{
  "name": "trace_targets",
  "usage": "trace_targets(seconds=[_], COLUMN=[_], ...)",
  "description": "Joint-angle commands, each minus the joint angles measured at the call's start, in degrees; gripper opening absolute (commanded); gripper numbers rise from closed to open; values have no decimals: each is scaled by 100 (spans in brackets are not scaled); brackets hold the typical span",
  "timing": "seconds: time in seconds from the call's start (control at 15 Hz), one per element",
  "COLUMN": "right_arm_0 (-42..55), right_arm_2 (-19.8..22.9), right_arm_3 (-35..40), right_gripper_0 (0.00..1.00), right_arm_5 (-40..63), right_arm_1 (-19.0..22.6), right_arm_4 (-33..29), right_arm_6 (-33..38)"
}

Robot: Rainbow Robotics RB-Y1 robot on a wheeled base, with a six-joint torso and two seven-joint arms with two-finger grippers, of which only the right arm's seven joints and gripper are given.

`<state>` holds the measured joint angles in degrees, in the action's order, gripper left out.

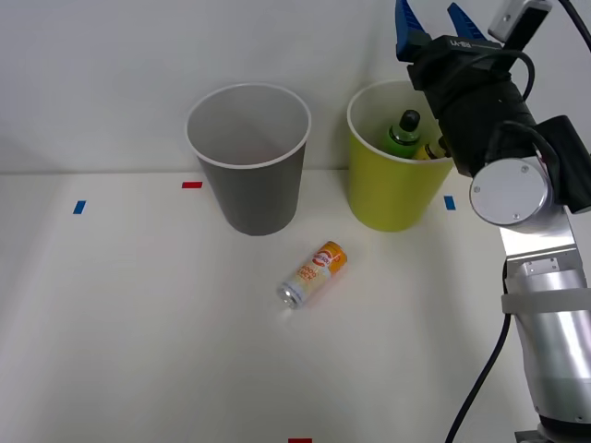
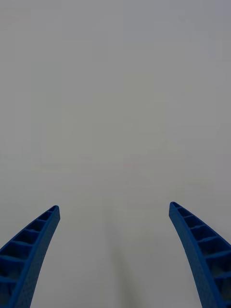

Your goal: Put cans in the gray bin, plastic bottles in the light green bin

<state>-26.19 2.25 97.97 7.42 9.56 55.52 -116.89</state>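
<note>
Right gripper [image 1: 434, 20] is spread wide with nothing held, up past the light green bin [image 1: 392, 198]. The can [image 1: 312, 273], lying at about 7 o'clock from that bin, is probably best pinched across its middle, then dropped into the gray bin [image 1: 251, 198].

The front view looks forward and down from above the arms, taking in the whole worktop [image 1: 138, 351] from mid distance, with the right arm rising just beside the green bin [image 1: 392, 198]. The right wrist view looks out along the claw [image 2: 114, 209] at a plain pale surface. Both views share the claw.
</note>
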Motion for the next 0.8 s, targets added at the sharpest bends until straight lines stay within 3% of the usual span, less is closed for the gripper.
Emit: trace_targets(seconds=[0.07,0.27,0.47,0.8], right_arm_0=[8,70,659,1968], right_arm_2=[-58,-164,-963,-1728], right_arm_3=[3,73,372,1339], right_gripper_0=[76,76,76,76], right_arm_5=[-39,-153,-1612,-2552], right_arm_1=[-42,2,239,714], right_arm_4=[2,2,169,213], right_arm_6=[-27,-62,-27,-45])
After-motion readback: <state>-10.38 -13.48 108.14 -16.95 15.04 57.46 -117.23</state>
